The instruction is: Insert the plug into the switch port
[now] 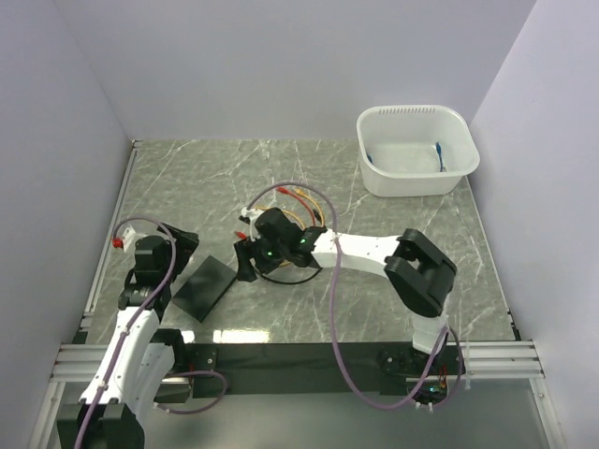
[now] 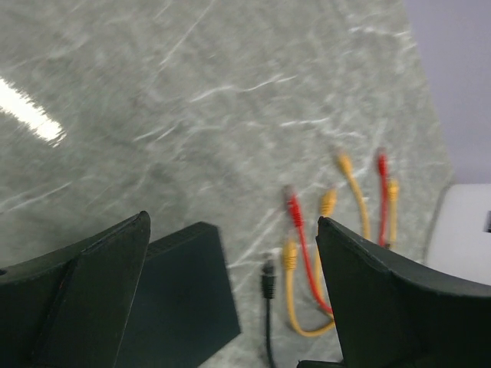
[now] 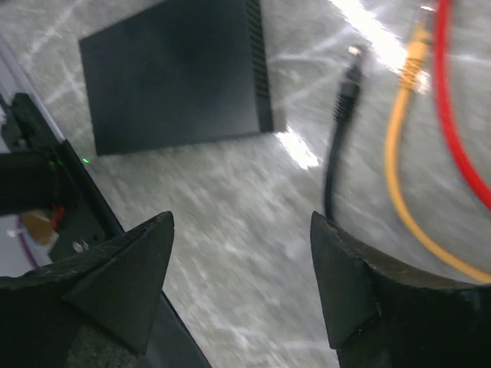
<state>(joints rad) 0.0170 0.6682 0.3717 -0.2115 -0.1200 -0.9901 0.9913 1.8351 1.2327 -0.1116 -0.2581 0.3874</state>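
Left claw (image 2: 232,226): spread wide with nothing between its fingers; it hangs over the left part of the marbled table (image 1: 421,243), just left of the switch.
Switch (image 1: 206,286): a thin, flat black box lying on the table between my two claws, and neither touches it. In the left wrist view it shows low between my fingers, partly hidden behind the left one. The edge facing my right wrist camera is ribbed; I cannot make out its sockets.
Right claw (image 3: 239,222): it gapes too and holds nothing, hovering above bare table just right of the switch.
Black plug (image 3: 350,77): it sits on the end of a black cable and lies on the table near the switch's ribbed edge. A strip of bare tabletop lies between plug and switch, and neither claw has hold of the plug.
Yellow cable (image 3: 393,146) and red cable (image 3: 443,84): they lie loose on the table just behind the black one.
White tub (image 1: 412,182): it stands at the far right corner, well apart from everything else. The blue bits (image 1: 438,157) inside are too small for me to name.
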